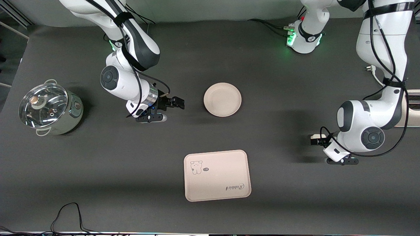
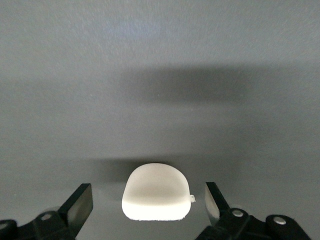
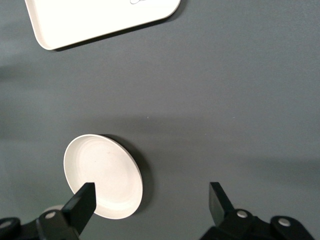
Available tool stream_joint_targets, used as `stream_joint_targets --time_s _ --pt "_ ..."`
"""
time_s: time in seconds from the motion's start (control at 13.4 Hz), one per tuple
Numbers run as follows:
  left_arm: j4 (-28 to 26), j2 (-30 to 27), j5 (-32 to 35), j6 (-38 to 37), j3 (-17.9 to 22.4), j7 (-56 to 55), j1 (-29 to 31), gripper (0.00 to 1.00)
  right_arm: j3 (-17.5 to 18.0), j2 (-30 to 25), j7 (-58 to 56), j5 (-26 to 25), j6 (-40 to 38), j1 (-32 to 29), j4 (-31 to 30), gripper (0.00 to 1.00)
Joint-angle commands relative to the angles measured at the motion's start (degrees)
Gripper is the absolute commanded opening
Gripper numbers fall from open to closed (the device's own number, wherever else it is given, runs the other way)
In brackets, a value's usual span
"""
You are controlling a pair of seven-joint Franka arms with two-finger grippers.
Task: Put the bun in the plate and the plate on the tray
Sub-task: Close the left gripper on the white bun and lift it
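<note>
Straddling the bun (image 2: 156, 192) with the left gripper (image 2: 150, 202), fingers apart for a grab, I idle the right gripper (image 3: 150, 202), fingers spread, beside the plate (image 1: 222, 99) at its 9 o'clock.

From my station this reads as a robotics lab set up to mimic a kitchen. I see a broad tabletop (image 1: 65, 183) under plain dark grey cloth, with two white arms bolted along one edge, one base (image 1: 305, 41) glowing green. Black cables (image 1: 65, 216) trail loose over the cloth at the edge nearest the front camera, and a plug (image 1: 370, 68) lies by the left arm. The homely props include a steel pot (image 1: 51, 109) with a glass lid, a plate (image 1: 222, 99) and a tray (image 1: 217, 175).
</note>
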Motion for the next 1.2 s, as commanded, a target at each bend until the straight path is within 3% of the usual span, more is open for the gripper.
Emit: stream_joint_targets --time_s 0.0,0.37,0.75,0.82,1.12 --pt "-3.2 -0.6 -0.8 2.7 0.0 1.2 0.3 1.0 -0.6 0.1 0.4 1.4 0.6 0.7 -0.4 1.0" --pt "-6.3 -0.7 -3.5 4.2 0.0 1.2 0.4 0.97 -0.5 1.8 0.0 1.4 2.5 1.8 -0.2 1.0" --pt "-5.9 -0.9 -3.5 4.1 0.0 1.3 0.4 0.37 -0.6 5.0 0.4 1.6 8.0 4.0 -0.2 1.0" --pt "-5.7 -0.9 -3.5 4.0 0.0 1.4 0.4 0.32 -0.7 5.3 0.4 1.6 8.8 4.0 -0.1 1.0" --pt "-4.7 -3.8 -3.5 0.5 0.0 1.4 0.1 0.34 -1.0 6.0 0.1 1.6 11.2 3.8 -0.1 1.0"
